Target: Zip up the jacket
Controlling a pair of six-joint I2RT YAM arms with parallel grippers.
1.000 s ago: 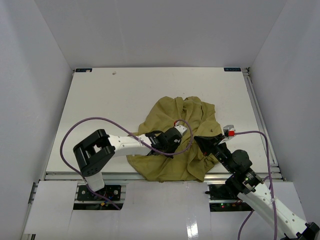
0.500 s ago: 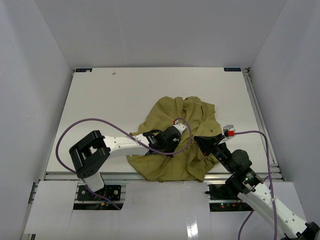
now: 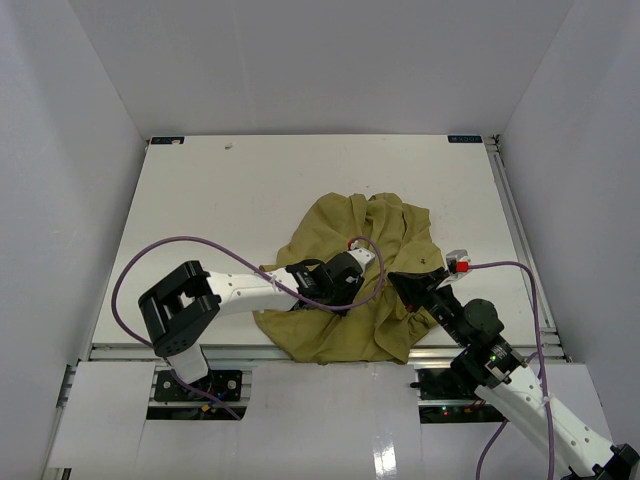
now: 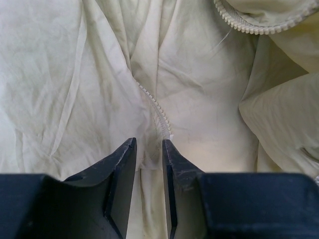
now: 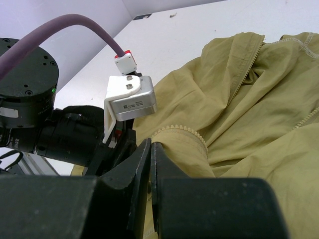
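The olive-yellow jacket (image 3: 350, 230) lies crumpled on the white table, near the front edge. My left gripper (image 3: 338, 290) points down into its middle. In the left wrist view that gripper (image 4: 148, 145) is open by a narrow gap, over a fold of cloth where a line of zipper teeth (image 4: 158, 113) ends. A second zipper edge (image 4: 249, 26) curves at the top right. My right gripper (image 5: 151, 145) is shut on the jacket's toothed zipper edge (image 5: 182, 130), which arches up from its tips, close beside the left gripper's fingers (image 5: 118, 145).
The left arm's purple cable (image 3: 368, 250) loops over the jacket. The right wrist's camera (image 3: 458, 263) hangs over the jacket's right edge. Bare white table (image 3: 220, 200) stretches left and back, closed in by white walls, with a metal rail (image 3: 150, 350) along the front.
The left gripper's jaws have parted from shut to a narrow gap. The left arm's elbow shifted a little left and down early on. The right arm has not moved.
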